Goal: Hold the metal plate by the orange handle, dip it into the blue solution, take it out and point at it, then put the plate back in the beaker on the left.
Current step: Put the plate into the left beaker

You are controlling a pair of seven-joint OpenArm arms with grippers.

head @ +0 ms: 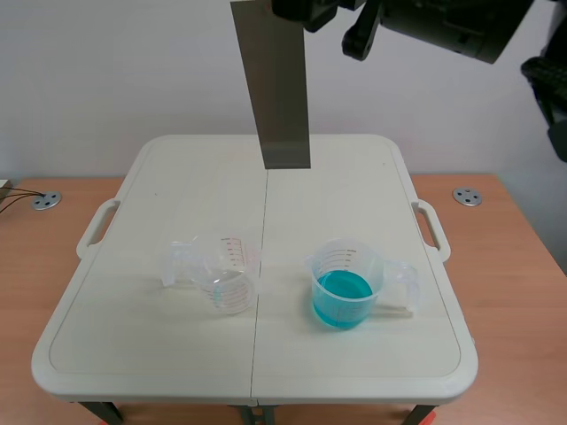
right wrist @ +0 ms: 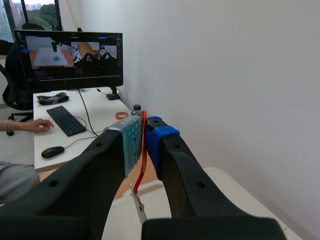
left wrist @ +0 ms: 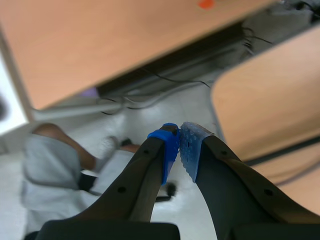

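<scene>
The right pincer (right wrist: pixel 144 134) is clenched on the thin orange handle (right wrist: pixel 142 167), pinched between its pads. Under it the metal plate (head: pixel 282 88) hangs upright, a flat, dull grey strip high above the counter (head: pixel 354 190), beyond the clear beaker (head: pixel 226 276) and the beaker of blue solution (head: pixel 344 288). The left pincer (left wrist: pixel 179 146) is closed on nothing.

One metal plate (head: pixel 282 88), two beakers (head: pixel 226 276) (head: pixel 344 288), one white table (head: pixel 177 177), two metal discs (head: pixel 46 200) (head: pixel 467 196).

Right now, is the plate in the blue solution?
No: the plate hangs in the air, its lower edge well clear of the blue beaker.
</scene>
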